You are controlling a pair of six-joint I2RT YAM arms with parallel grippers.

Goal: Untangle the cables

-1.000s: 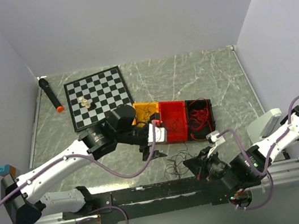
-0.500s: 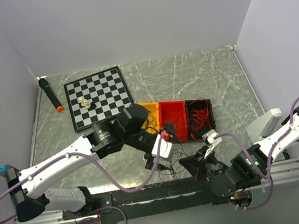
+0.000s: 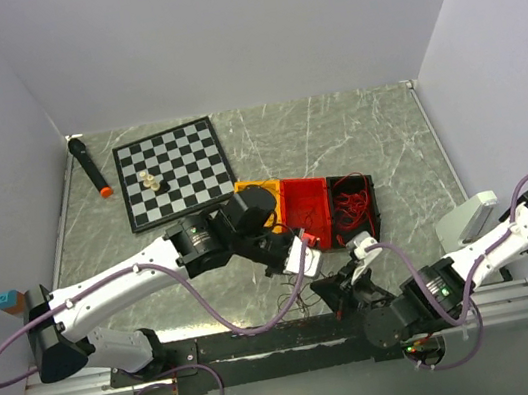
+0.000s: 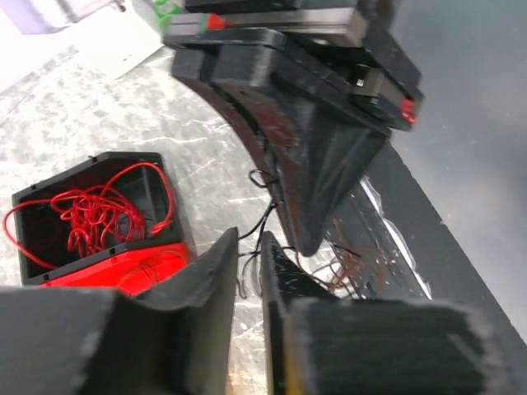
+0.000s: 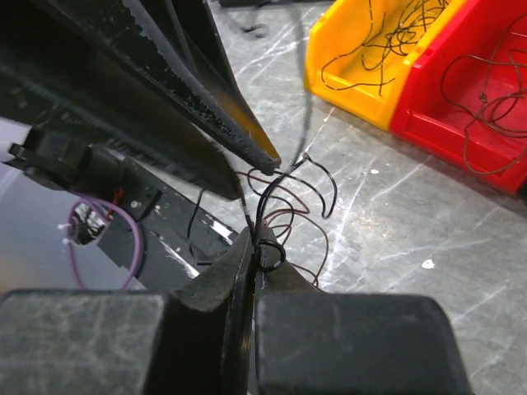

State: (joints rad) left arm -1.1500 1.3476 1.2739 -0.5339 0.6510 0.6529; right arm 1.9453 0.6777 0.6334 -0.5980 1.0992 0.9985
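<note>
The loose cables [image 3: 301, 298], thin black and brown wires, lie tangled at the table's front edge. My right gripper [image 5: 257, 247] is shut on a black loop of the cables [image 5: 284, 210], well above the table. My left gripper [image 4: 249, 247] reaches down to the same cables [image 3: 295, 271], tips almost touching the right fingers [image 4: 321, 164]. Its jaws stand nearly together with a thin slit left. Black wires [image 4: 262, 218] run into that slit; whether they are pinched does not show. Its dark fingers [image 5: 206, 107] hang just above the held loop.
A yellow bin [image 3: 251, 192] with black wires, a red bin [image 3: 306, 206] and a black bin [image 3: 354, 205] holding red wires [image 4: 90, 218] stand just behind the heap. A chessboard [image 3: 174, 172] and a microphone [image 3: 87, 166] lie at the back left. The black rail [image 3: 267, 339] borders the front.
My left arm swung right and forward from the bins to the cable heap, and its jaws went from wide to a thin slit. The right gripper slid slightly left, still shut.
</note>
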